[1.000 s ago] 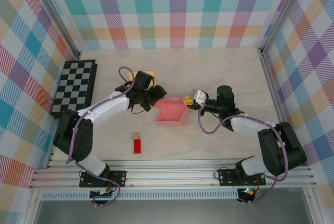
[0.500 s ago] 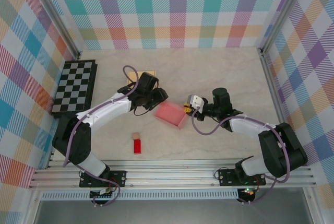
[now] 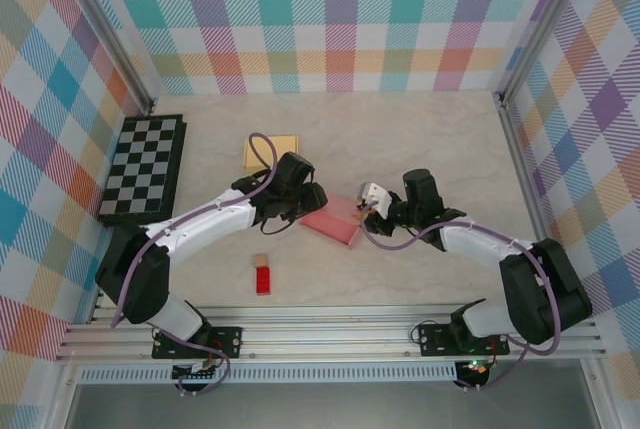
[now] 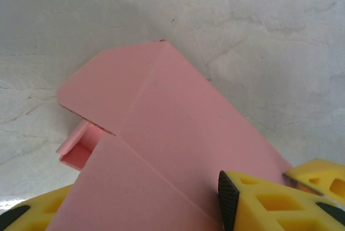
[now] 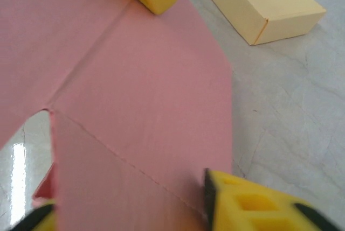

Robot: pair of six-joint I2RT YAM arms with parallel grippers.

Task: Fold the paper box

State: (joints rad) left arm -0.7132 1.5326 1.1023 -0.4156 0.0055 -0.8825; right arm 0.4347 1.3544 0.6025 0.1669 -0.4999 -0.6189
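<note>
Counts | pink paper box (image 3: 335, 219) 1 | yellow box (image 3: 280, 150) 1 | checkerboard (image 3: 143, 169) 1

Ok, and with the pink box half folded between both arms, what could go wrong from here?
The pink box looks only partly folded, and its panels may spring open without support. The left pincer and right pincer sit close together on it, so fingers could clash. A hard push might slide it into the yellow box behind.

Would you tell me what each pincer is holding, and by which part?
Cannot be told: both the left pincer and right pincer straddle opposite ends of the box.
</note>
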